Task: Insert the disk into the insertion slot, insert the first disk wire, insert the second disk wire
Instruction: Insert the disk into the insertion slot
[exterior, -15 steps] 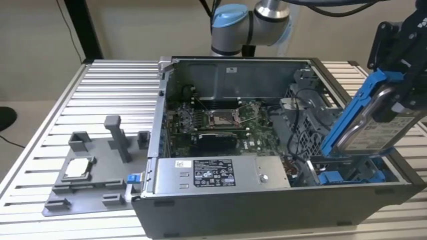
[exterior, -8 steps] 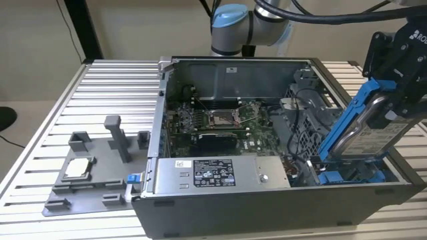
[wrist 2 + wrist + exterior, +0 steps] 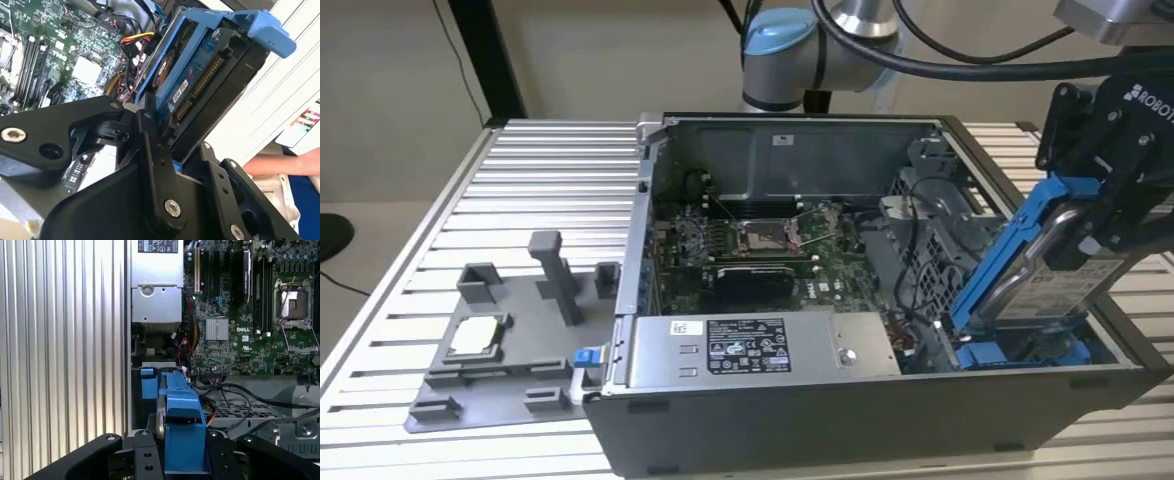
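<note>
The flat silver metal disk [image 3: 1041,275], framed by a bright blue plastic carrier, is clamped between the fingers of the black gripper [image 3: 1094,225] at the exterior view's right. It is tilted steeply, its lower end at the blue rails of the grey metal insertion slot [image 3: 1021,352] inside the open dark grey computer case [image 3: 854,420]. A circuit board is seen on its underside in the second wrist view.

the disk [image 3: 1034,280], silver in a blue carrier, stands steeply tilted. its lower end meets the insertion slot [image 3: 1014,352]
</note>
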Controlling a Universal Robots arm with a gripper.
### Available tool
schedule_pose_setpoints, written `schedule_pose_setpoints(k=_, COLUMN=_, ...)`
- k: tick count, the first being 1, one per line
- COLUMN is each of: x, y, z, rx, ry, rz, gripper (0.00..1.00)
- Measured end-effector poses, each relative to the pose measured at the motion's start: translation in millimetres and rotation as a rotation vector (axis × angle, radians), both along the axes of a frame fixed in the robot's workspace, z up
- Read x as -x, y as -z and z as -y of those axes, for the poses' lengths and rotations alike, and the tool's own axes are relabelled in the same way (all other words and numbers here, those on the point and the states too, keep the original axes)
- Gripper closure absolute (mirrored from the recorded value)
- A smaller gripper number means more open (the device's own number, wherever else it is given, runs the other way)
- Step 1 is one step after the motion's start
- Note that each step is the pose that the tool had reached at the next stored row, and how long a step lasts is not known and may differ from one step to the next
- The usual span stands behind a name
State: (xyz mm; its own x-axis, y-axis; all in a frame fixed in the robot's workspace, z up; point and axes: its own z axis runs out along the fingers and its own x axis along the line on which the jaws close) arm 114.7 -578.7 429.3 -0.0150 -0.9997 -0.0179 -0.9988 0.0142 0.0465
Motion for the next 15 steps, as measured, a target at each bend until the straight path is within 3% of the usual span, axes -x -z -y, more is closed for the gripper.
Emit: schedule_pose_setpoints(k=15, x=3.6, y=26.5, z=0.0, rx=-0.0017, ry=0.0, rz=0.0, gripper=1.0)
